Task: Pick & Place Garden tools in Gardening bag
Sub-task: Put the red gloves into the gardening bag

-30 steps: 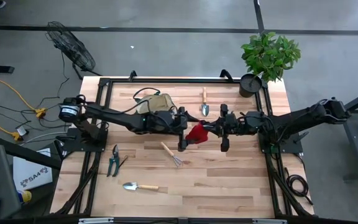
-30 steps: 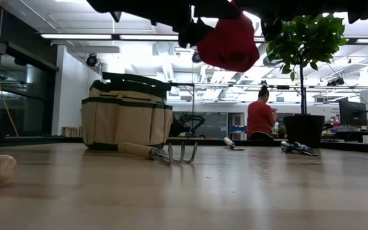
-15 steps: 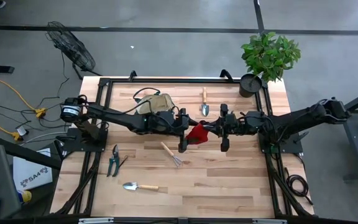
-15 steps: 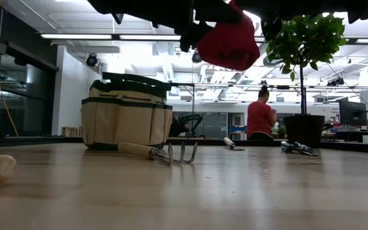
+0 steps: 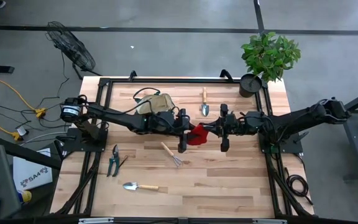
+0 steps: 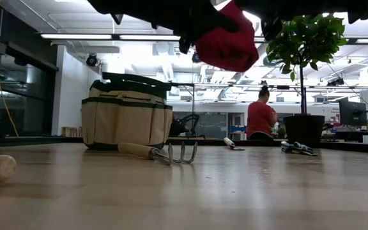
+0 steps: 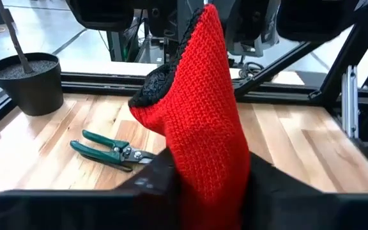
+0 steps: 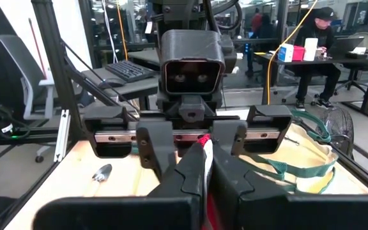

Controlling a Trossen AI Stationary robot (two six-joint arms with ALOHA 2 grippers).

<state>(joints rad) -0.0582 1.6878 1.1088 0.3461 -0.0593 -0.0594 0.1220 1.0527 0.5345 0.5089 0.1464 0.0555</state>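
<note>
A red knitted glove [image 5: 195, 133] with a black cuff [image 7: 153, 84] hangs in the air above the table's middle, between my two grippers. My left gripper [image 5: 184, 132] reaches in from the table's left and is shut on it. My right gripper [image 5: 207, 129] reaches in from the right, level, and is also shut on it. The beige gardening bag [image 5: 155, 103] with green trim stands upright on its base at the far left of the table. A hand rake [image 5: 171, 154], two trowels [image 5: 204, 101] [image 5: 138, 186] and pruning shears [image 5: 113, 160] lie flat on the table. My left gripper pinches the glove's red body [image 7: 204, 167] between its two fingers [image 7: 151, 184], at the end away from the cuff. The fingers come in nearly level from the table's left. The glove is lifted clear of the table. My right gripper pinches the glove's cuff-side end [image 8: 202, 144] between its shut fingers [image 8: 193, 174], coming in level from the table's right. Its own fingers hide most of the place of contact. The glove spans from it to the other gripper, clear of the table.
A potted green plant [image 5: 269, 56] stands at the far right corner. A second pair of green-handled shears [image 7: 110, 149] lies near the pot. A black frame rail [image 5: 166, 81] borders the table. A person [image 6: 259, 117] sits in the room beyond.
My left gripper has shut on the glove; a second ago its fingers stood wide on either side of it. The glove's left end is now drawn in between those fingers. Neither arm has moved.
</note>
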